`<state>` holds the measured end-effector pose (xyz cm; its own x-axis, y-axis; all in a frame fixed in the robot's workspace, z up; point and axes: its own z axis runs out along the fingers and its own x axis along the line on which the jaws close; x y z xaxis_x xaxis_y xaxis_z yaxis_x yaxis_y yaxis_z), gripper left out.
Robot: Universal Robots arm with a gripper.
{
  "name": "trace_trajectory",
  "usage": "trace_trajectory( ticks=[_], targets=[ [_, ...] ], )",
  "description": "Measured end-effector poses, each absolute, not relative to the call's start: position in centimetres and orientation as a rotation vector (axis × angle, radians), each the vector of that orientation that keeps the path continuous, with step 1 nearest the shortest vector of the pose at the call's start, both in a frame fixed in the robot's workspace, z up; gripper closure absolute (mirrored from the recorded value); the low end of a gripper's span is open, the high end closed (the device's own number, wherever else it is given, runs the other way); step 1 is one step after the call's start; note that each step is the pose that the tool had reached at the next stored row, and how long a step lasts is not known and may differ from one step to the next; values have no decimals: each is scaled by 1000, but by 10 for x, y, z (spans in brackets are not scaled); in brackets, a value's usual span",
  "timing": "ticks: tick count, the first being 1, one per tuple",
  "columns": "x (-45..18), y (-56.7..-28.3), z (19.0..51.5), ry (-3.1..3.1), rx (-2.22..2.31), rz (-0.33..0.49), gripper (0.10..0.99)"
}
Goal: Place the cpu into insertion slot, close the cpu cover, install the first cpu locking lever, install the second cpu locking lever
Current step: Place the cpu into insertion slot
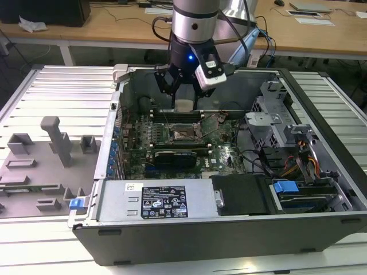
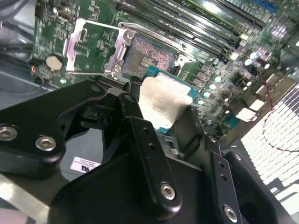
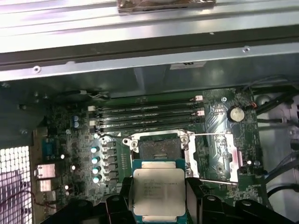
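the cpu [image 3: 158, 192] is pinched flat between the end effector's [image 1: 184, 98] fingers, hovering above the motherboard [image 3: 219, 107] near the bare insertion slot [image 3: 160, 148]. the cpu cover [image 3: 232, 161] lies flipped open beside the slot, all inside the computer case [image 1: 229, 235].

Insertion slot [image 3: 160, 148] uncovered; cpu cover [image 2: 74, 44] swung aside.
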<state>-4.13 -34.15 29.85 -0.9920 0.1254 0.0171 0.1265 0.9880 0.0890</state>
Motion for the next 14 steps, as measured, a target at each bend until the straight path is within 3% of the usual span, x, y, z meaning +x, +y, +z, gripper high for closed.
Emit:
trace_trajectory(
  ticks=[14],
  targets=[
    [-41, -342, 292, -3074, -637, -142, 549]
  ],
)
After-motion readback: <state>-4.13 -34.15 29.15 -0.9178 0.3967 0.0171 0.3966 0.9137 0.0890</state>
